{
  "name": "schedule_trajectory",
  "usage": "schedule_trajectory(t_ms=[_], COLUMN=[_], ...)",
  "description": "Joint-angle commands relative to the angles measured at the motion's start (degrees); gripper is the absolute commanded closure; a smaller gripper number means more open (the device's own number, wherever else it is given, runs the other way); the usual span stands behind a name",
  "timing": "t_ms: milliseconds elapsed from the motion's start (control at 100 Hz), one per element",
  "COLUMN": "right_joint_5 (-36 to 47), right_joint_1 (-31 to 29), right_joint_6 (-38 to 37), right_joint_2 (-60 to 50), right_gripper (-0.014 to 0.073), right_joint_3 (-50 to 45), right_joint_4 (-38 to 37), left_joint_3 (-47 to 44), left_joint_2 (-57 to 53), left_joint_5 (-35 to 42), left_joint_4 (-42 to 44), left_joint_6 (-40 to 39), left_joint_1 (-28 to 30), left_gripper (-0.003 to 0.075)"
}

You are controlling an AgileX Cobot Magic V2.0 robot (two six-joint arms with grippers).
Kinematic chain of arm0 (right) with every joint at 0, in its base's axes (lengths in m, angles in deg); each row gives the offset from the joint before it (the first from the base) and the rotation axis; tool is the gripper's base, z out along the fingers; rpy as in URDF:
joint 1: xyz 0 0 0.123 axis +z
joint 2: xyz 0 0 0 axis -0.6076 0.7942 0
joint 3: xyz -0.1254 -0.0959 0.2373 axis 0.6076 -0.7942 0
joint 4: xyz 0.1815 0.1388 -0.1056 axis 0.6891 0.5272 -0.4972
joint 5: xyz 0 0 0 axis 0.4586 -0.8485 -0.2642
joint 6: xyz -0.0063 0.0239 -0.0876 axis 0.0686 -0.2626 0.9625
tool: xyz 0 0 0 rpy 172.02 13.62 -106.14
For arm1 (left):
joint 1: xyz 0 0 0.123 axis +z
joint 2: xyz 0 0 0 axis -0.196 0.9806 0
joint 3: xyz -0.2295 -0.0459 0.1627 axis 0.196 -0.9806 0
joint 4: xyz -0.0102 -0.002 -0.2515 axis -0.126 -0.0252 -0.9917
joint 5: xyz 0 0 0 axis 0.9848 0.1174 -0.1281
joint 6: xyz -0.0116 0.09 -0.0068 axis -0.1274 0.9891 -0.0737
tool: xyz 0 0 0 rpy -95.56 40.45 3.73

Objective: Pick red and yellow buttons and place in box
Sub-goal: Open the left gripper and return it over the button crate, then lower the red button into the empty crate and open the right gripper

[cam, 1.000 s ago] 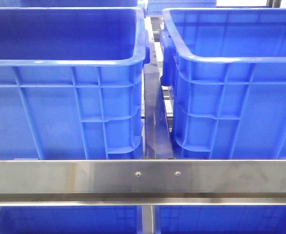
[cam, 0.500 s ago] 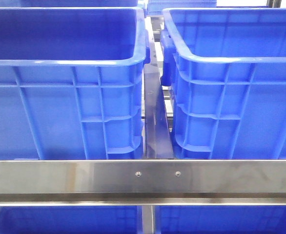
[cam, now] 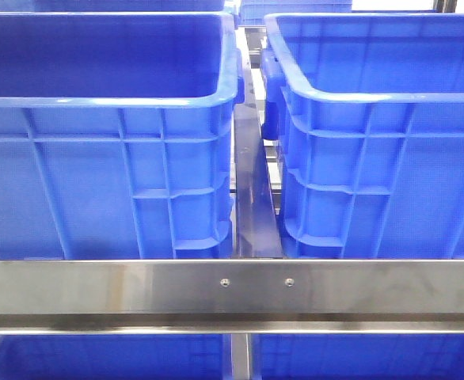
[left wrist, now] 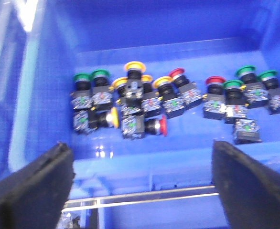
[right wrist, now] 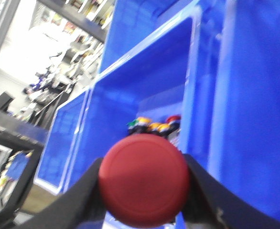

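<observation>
Steel rack rail [cam: 232, 289] before two blue plastic crates [cam: 105, 134], right tool [right wrist: 145, 200] clamped on glossy red domed button [right wrist: 144, 179], left tool [left wrist: 142, 186] spread apart above crate of mixed buttons [left wrist: 145, 102].

Warehouse or factory parts store: big blue plastic crates [cam: 121, 150] on a steel rack [cam: 232, 289], one crate holding industrial push buttons [left wrist: 145, 102], stocked shelving [right wrist: 82, 9] behind

we see bright blue crates [cam: 97, 158], red button [right wrist: 144, 179], green, yellow, red caps [left wrist: 178, 90] on black bodies, black fingers [left wrist: 30, 191]
</observation>
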Motion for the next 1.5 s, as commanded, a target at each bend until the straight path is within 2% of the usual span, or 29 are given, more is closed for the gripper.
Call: schedule_trajectory(t_ms=[0,90,150,250,440,730,1050,1490], right_joint_5=[3.71,10.57,14.92,21.41,31.83,33.47,34.00,38.06], right_joint_1=[-0.45,-0.45,-0.45,-0.45,-0.26,-0.13,0.23,2.76], right_joint_6=[2.59,6.33,10.81,19.16,31.63,42.03,43.09,46.10], right_joint_2=[-0.87,-0.73,-0.55,0.15,4.70,19.92,31.77,40.12], right_gripper=[0.0450,0.0450,0.0450,0.0450,0.0450,0.0450,0.0450,0.0450], right_joint_3=[1.80,2.37,3.42,5.52,8.64,15.91,22.85,27.70], right_joint_4=[3.77,3.70,3.70,3.70,3.70,3.70,3.70,3.70], left_joint_3=[0.13,-0.41,-0.41,-0.41,-0.41,-0.41,-0.41,-0.41], left_joint_2=[-2.25,-3.73,-4.01,-4.01,-4.01,-4.01,-4.01,-4.01], left_joint_5=[4.53,4.56,4.56,4.56,4.56,4.56,4.56,4.56], left_joint_4=[0.04,0.56,1.18,1.31,1.09,0.96,0.96,0.96], left_joint_6=[-0.59,-0.59,-0.59,-0.59,-0.59,-0.59,-0.59,-0.59], left_joint_1=[0.84,0.84,0.84,0.84,0.84,0.84,0.84,0.84], left_gripper=[0.0279,0.0450,0.0575,0.0738,0.0739,0.0739,0.0739,0.0739])
